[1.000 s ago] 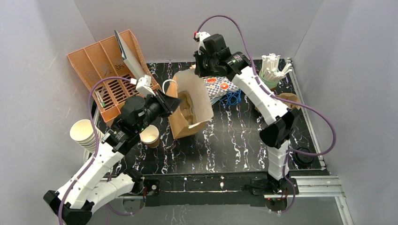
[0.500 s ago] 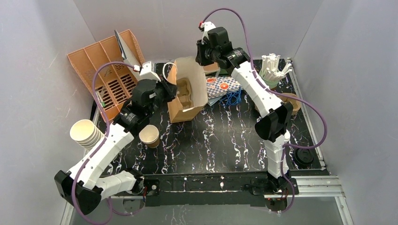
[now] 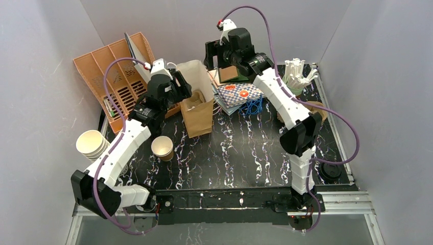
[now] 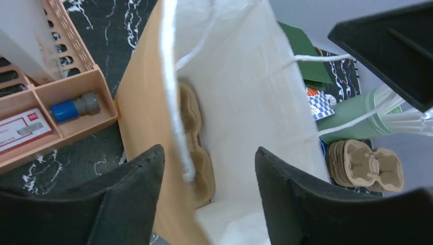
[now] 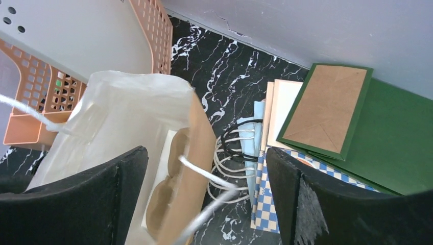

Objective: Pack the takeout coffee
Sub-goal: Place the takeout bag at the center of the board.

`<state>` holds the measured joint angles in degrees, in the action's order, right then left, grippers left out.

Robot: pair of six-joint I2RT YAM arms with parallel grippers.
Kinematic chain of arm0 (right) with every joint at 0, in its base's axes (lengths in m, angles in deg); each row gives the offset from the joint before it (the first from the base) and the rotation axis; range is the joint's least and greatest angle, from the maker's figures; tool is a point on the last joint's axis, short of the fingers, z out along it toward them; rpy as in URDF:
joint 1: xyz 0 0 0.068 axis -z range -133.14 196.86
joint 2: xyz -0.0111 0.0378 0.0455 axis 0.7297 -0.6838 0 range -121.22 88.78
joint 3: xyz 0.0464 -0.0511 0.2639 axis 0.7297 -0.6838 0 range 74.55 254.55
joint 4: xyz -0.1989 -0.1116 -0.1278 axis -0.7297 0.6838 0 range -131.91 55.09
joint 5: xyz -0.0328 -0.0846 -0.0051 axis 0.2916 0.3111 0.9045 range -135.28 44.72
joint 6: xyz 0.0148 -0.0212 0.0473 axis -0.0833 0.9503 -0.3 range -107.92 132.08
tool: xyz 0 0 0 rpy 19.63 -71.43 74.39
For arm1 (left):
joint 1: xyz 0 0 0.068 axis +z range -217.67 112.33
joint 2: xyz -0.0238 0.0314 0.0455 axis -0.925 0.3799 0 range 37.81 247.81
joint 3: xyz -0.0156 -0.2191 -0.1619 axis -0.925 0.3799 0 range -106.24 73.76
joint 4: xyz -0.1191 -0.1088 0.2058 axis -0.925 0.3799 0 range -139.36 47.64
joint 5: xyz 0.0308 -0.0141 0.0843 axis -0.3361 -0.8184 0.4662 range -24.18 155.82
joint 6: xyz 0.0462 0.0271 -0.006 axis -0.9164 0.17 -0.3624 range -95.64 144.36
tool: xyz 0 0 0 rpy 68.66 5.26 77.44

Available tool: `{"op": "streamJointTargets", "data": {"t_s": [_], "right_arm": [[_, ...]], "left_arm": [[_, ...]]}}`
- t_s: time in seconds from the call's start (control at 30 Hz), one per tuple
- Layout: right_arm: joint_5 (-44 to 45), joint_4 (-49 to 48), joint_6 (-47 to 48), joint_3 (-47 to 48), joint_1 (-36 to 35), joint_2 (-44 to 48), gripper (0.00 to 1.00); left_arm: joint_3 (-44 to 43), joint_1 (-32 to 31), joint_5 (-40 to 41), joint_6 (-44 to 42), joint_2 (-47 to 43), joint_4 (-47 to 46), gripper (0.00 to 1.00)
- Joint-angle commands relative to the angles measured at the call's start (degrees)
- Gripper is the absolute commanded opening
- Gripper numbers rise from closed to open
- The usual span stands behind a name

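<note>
Top external view: main hazard at the paper bag [image 3: 196, 104], upright and unheld between the two tools, light enough to tip or slide on the desk [image 3: 245, 153] at any nudge. Left wrist view: left tool [image 4: 209, 155] partly spread, gripping nothing, astride the bag's near wall with a white string handle [image 4: 170, 76] hanging between the fingers. Likely to snag that loop on pulling back and drag the bag over. Right wrist view: right tool [image 5: 207, 153] spread wide and empty, just above the bag's far rim, the other handle [image 5: 209, 176] crossing between its fingers. Same snag risk there. Inside the bag: one pulp cup carrier [image 4: 204, 171], lying flat on the bottom. No cup in the bag. Takeout coffee cup [image 3: 162, 148]: tan, lidless, on the desk well behind the left tool, beside that arm's forearm. Soft paper, easily crushed by a hard pinch; contents impossible to judge. Left of the left tool, an orange divided rack [image 3: 110, 66] holding a blue-capped cylinder [image 4: 75, 108] and a labelled card [image 4: 23, 127]. Right of the right tool, a green cup [image 4: 352, 120] of thin white sticks, with spare pulp carriers [image 4: 365, 166] beyond.
</note>
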<state>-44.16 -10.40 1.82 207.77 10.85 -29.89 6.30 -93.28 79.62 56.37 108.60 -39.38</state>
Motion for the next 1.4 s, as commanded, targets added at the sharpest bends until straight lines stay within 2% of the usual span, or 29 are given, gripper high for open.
{"op": "streamJointTargets", "data": {"t_s": [0.0,0.27,0.37,0.47,0.57,0.7,0.8,0.9,1.1,1.27,1.37], "right_arm": [[0.3,-1.6,1.3,-0.6,0.1,7.7,0.96],[-0.8,-0.2,0.1,-7.0,0.1,16.9,0.98],[-2.6,0.3,-1.3,-12.0,0.1,21.1,0.98],[-3.7,0.4,-2.6,-20.0,0.0,25.9,0.98],[-3.9,-0.8,-3.5,-29.0,0.0,31.8,0.98],[-4.5,-2.6,-4.7,-40.1,-0.1,40.4,0.98],[-5.2,-3.1,-6.1,-46.6,0.0,45.2,0.98],[-6.7,-3.4,-8.2,-52.2,0.0,49.3,0.98],[-11.0,-4.4,-11.2,-62.8,0.0,56.2,0.96],[-10.3,-4.3,-11.7,-68.6,0.0,61.1,0.96],[-11.4,-4.5,-12.2,-70.7,0.0,62.8,0.96]], "left_arm": [[-6.8,0.3,5.0,-3.5,-1.7,6.0,0.69],[-13.5,0.3,8.9,-8.0,-6.8,23.3,0.94],[-13.7,0.3,6.9,-7.8,-10.5,27.6,0.96],[-13.7,0.3,5.3,-6.5,-15.5,32.8,0.95],[-13.3,0.3,5.3,-5.1,-19.1,40.0,0.87],[-9.2,0.3,5.9,-1.9,-23.4,46.8,0.70],[-1.6,0.3,2.1,0.5,-26.5,45.1,0.52],[4.7,0.3,-3.2,-0.3,-26.1,41.8,0.42],[10.5,0.3,-0.4,-3.7,-21.3,39.1,0.50],[16.5,0.2,-2.3,-3.6,-22.5,32.9,0.65],[19.8,0.2,-2.8,-2.9,-22.3,29.5,0.64]]}}
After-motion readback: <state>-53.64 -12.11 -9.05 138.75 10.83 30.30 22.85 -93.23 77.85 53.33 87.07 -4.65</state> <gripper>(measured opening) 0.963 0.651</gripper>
